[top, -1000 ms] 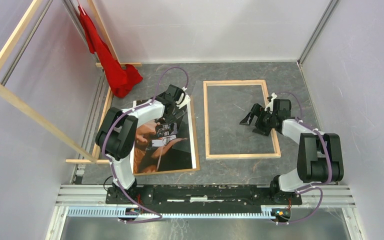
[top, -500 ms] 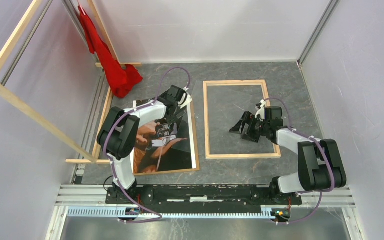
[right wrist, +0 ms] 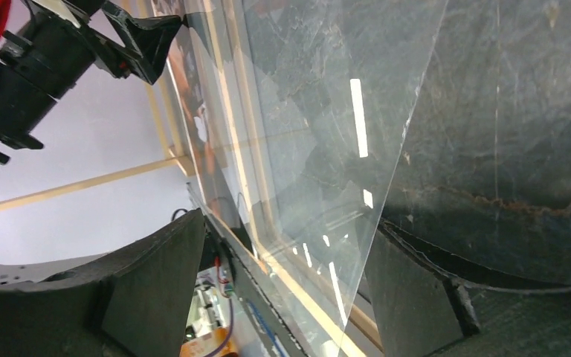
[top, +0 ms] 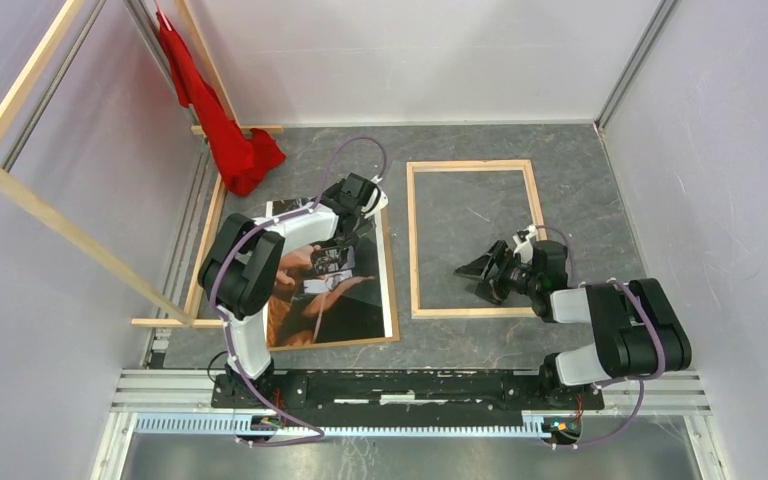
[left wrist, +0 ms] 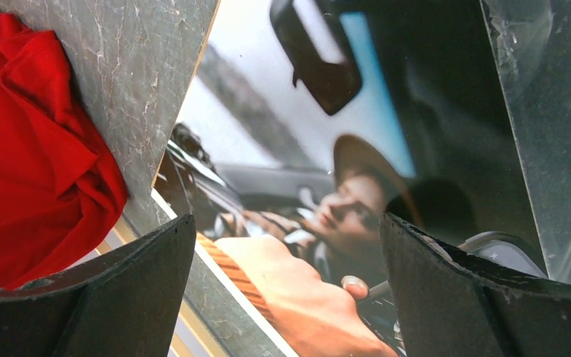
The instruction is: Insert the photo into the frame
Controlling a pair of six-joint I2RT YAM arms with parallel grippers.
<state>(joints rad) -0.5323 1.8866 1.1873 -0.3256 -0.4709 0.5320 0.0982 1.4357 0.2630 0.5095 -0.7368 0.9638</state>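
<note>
Glassy pane (right wrist: 320,134) sat between our right gripper's (right wrist: 288,222) spread jaws, left gripper (left wrist: 286,223) released too; we figured clumsy squeezing could've cracked it.

1 dark rectangular paper photo (top: 325,290), 1 thin-railed pale wooden frame (top: 470,165), 1 brown backing board (top: 392,300), 1 clear transparent sheet (right wrist: 320,134), 1 crumpled red cloth (top: 230,140), and 2 robot arms: left arm (top: 245,265), right arm (top: 640,325).

Inside the thin pale wooden rectangular frame (top: 412,240), the 12 o'clock half is free. The right gripper (top: 475,278), jaws apart, occupies the 5 o'clock corner over a clear sheet (right wrist: 327,134). Only a narrow strip of grey stone-patterned worktop (top: 580,170) separates the frame from the dark photo print (top: 330,295) at 9 o'clock. A crumpled red cloth (top: 235,150) and slanting pale wooden beams (top: 60,233) block 10 o'clock.
</note>
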